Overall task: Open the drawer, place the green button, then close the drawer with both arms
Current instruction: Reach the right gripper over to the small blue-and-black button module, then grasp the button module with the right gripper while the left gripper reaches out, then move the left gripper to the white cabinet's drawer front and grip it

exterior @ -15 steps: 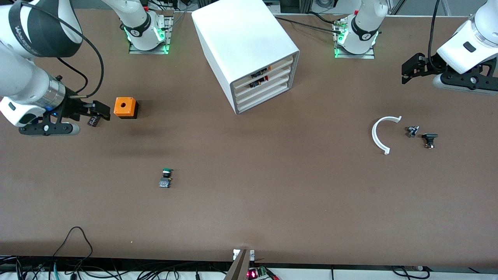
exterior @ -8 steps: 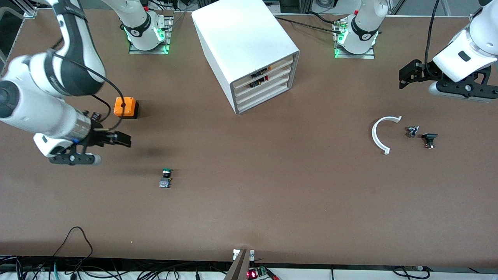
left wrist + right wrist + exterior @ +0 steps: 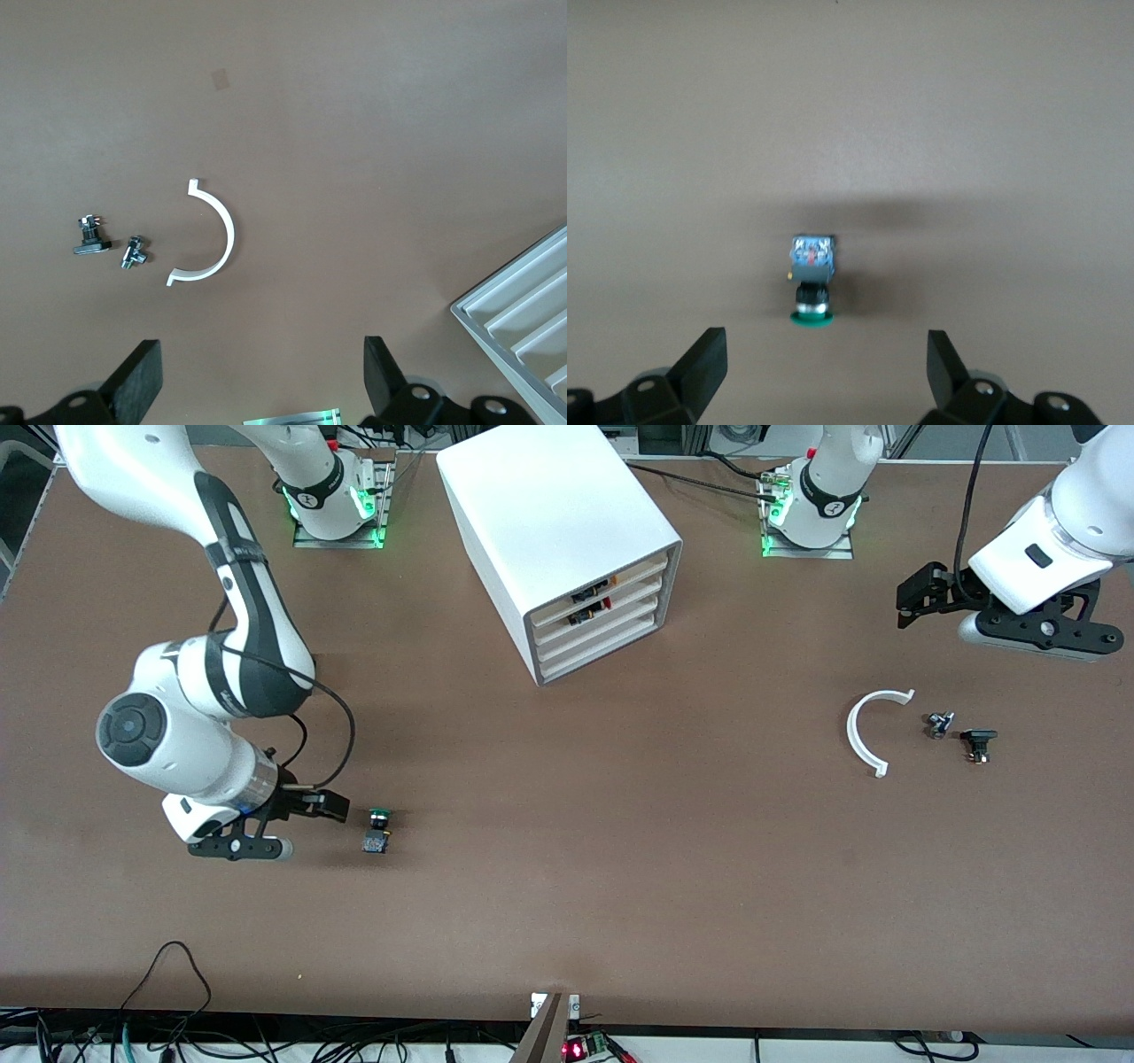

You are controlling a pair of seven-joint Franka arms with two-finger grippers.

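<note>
Button (image 3: 378, 831), green cap w/ blue-grey body, lies on bare brown table (image 3: 620, 850) w/ room all round, right gripper (image 3: 335, 808) just beside it, empty; left wrist: left gripper (image 3: 261, 376) wide, empty, over white arc (image 3: 209, 235); right wrist: fingers (image 3: 709, 359) spread.

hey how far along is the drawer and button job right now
Nothing looks finished: the drawer in the white cabinet sits shut. In hand: the right gripper, open, is beside the button, which lies untouched on the table. The left gripper, open, is over the table above a white curved piece. Opening, placing and closing all remain.
</note>
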